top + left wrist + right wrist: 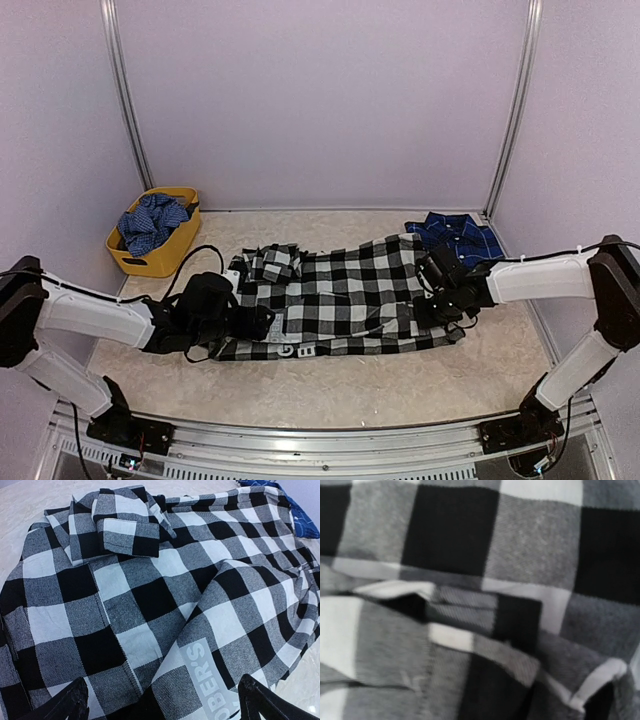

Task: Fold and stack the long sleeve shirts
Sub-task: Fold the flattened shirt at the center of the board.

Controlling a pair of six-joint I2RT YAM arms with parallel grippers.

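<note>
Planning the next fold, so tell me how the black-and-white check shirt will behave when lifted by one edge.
Probably floppy: the check shirt lies in soft creases, so a lifted edge would likely sag and drape. Its thick-looking woven cloth probably grips the table rather than sliding freely.

1. The top external view looks down from high behind the near edge, holding the whole pale stone-patterned surface (350, 390) and the large black-and-white check cloth shirt (340, 295).
2. The left wrist view sits low and near at that shirt's left end, facing right along it; both views share its white lettering (297, 351).
3. The right wrist view is so near the check cloth that it fills the blurred frame.
</note>
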